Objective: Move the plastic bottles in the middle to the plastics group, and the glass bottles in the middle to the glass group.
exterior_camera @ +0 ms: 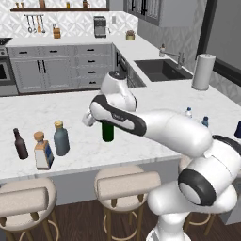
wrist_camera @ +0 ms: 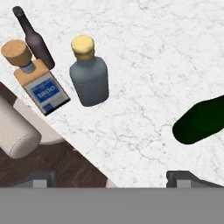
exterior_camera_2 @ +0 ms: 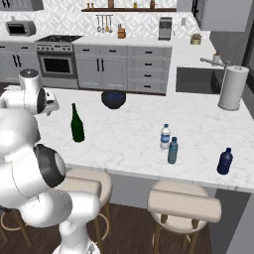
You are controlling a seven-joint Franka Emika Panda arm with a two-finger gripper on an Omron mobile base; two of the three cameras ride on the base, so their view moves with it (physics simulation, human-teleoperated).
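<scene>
Glossy dark green glass wine bottle [wrist_camera: 202,120] right of the jaws; matt grey-blue bottle [wrist_camera: 89,78] ahead-left, its cap tan. Left of it, a cork-stoppered tan square bottle [wrist_camera: 38,83]. White veined marble counter [wrist_camera: 148,52], smooth.

dark green wine bottle [exterior_camera_2: 77,125], grey-blue bottle [wrist_camera: 89,77], white-veined marble counter [wrist_camera: 153,65]
</scene>
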